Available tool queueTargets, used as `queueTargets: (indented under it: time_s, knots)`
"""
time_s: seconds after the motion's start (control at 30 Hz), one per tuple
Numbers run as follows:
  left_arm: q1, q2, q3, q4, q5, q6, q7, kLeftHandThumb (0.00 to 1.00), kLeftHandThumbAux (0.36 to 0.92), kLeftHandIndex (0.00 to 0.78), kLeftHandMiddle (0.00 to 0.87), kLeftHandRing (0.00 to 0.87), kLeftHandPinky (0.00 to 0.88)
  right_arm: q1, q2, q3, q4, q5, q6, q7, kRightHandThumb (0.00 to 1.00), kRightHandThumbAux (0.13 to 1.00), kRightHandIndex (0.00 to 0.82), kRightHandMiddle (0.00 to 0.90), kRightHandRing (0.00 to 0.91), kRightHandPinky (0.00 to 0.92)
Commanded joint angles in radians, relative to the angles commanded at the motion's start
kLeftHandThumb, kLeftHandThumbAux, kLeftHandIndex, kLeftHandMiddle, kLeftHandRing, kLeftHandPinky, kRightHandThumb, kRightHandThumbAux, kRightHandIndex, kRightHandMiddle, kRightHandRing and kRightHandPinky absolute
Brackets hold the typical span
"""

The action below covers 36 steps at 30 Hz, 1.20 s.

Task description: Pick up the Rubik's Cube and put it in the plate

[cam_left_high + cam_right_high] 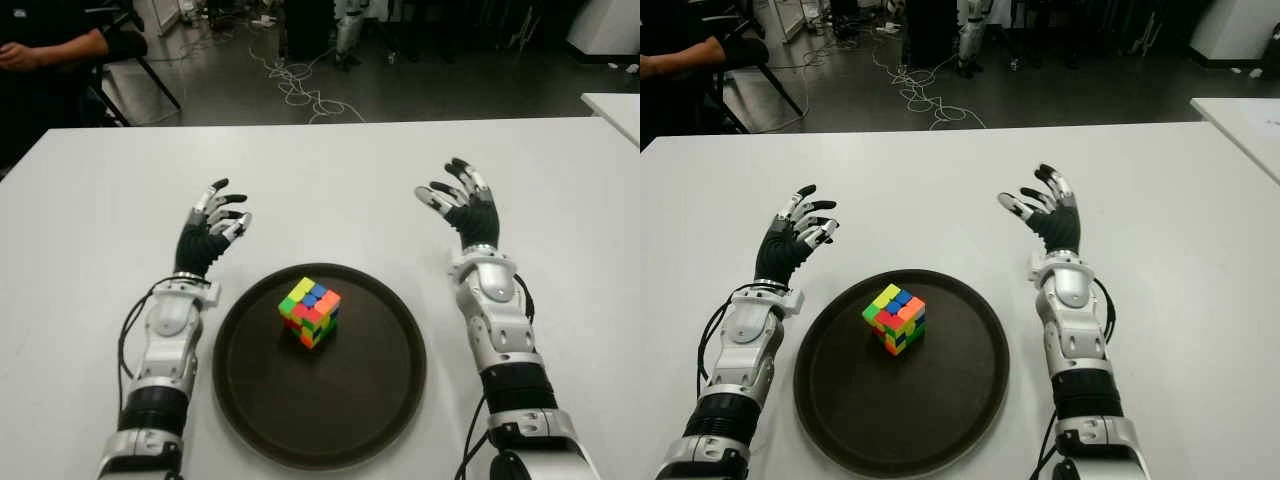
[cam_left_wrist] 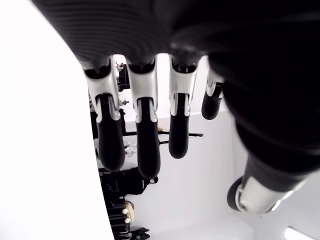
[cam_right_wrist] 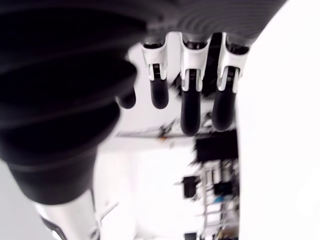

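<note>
Cube [image 1: 310, 311] position: inside the plate [image 1: 385, 405], on the plate floor, toward the far part and slightly left of the plate centre. It stands flat with one corner turned toward the robot; yellow, green, blue, red and orange squares are visible. Nothing touches it.

Plate: round, dark, raised rim, sitting on the white counter [image 1: 330, 190] close to the robot, between the two forearms.

Left robot hand [image 1: 212, 230]: on the left of the plate, beyond its far-left rim and apart from it. Fingers [image 2: 144, 150] half-curled and slightly separated, thumb out to the side; the hand holds nothing. It is not touching the counter.

Right robot hand [image 1: 462, 203]: on the right of the plate, farther out over the counter than the left one and clear of the rim. Fingers [image 3: 190, 112] partly bent and fanned, palm empty, thumb pointing toward the centre line.

Both hands are well apart from the cube.

Background: dark floor beyond the counter's far edge with a loose tangle of white cable [image 1: 300, 85]; a person's arm [image 1: 55, 50] at the far left; the corner of a second white table [image 1: 615, 105] at the far right
</note>
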Motion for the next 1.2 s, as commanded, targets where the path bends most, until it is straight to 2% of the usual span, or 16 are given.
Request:
queueTargets:
  time_s: [0.23,0.37,1.0,1.2]
  knots:
    - [0.005,-0.003,0.000,-0.015,-0.015,0.011,0.000,0.410,0.714,0.116,0.298,0.388,0.475,0.039,0.020,0.017,-0.059,-0.023,-0.011,-0.002,0.013,0.852,0.188,0.240,0.248,0.280]
    - [0.007,-0.005,0.000,-0.019,-0.013,0.014,0.011,0.402,0.715,0.118,0.299,0.391,0.475,0.049,0.023,0.029,-0.054,-0.051,-0.058,0.004,0.016,0.847,0.191,0.238,0.244,0.275]
    - [0.009,-0.001,0.002,-0.023,-0.025,0.011,0.000,0.427,0.721,0.116,0.293,0.394,0.489,0.048,0.024,0.046,0.048,-0.112,-0.227,-0.002,0.032,0.849,0.196,0.231,0.232,0.251]
    - [0.010,0.000,0.002,-0.024,-0.027,0.008,-0.004,0.424,0.719,0.116,0.296,0.396,0.484,0.048,0.022,0.049,0.061,-0.126,-0.260,-0.001,0.046,0.845,0.194,0.233,0.233,0.249]
